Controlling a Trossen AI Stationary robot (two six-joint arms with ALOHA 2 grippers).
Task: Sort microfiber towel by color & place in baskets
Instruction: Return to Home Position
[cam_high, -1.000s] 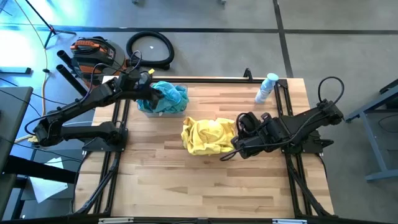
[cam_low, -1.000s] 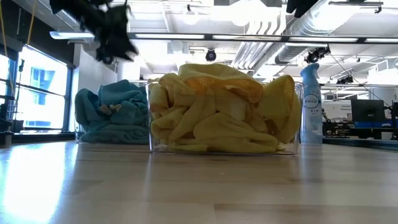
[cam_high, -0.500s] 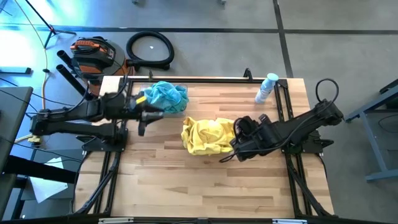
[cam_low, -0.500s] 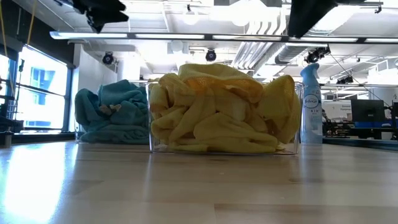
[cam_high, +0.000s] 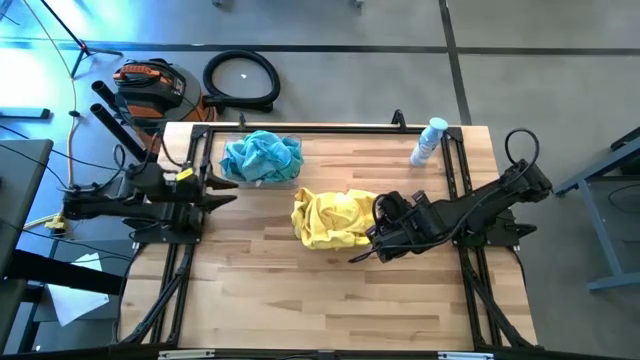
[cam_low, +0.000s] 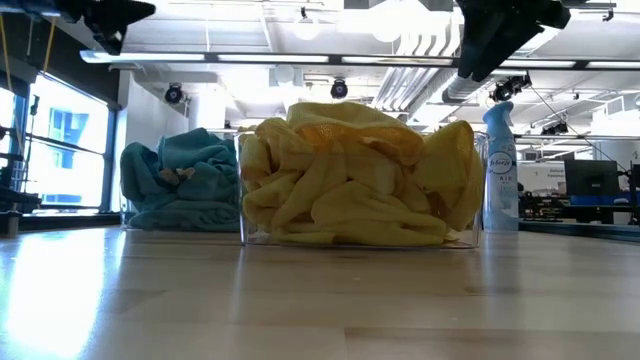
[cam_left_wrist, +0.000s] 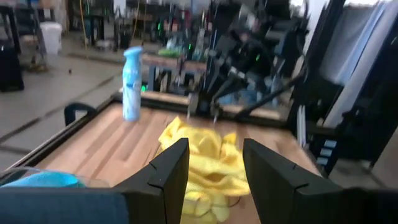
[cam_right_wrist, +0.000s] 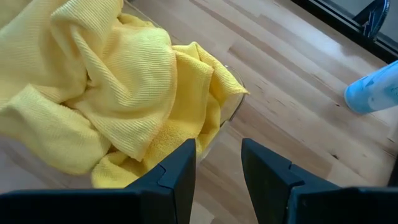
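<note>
Crumpled yellow towels (cam_high: 335, 218) heap above their clear basket (cam_right_wrist: 232, 106).

Left arm (cam_high: 110, 198) folded low over its base, forearm level; left pincer (cam_high: 224, 193) points right, its 2 fingers (cam_left_wrist: 166, 175) apart, empty. Right arm (cam_high: 480, 205) stretched leftward; right pincer (cam_high: 362, 251) angled down, 2 fingers (cam_right_wrist: 177, 177) apart, empty.
</note>
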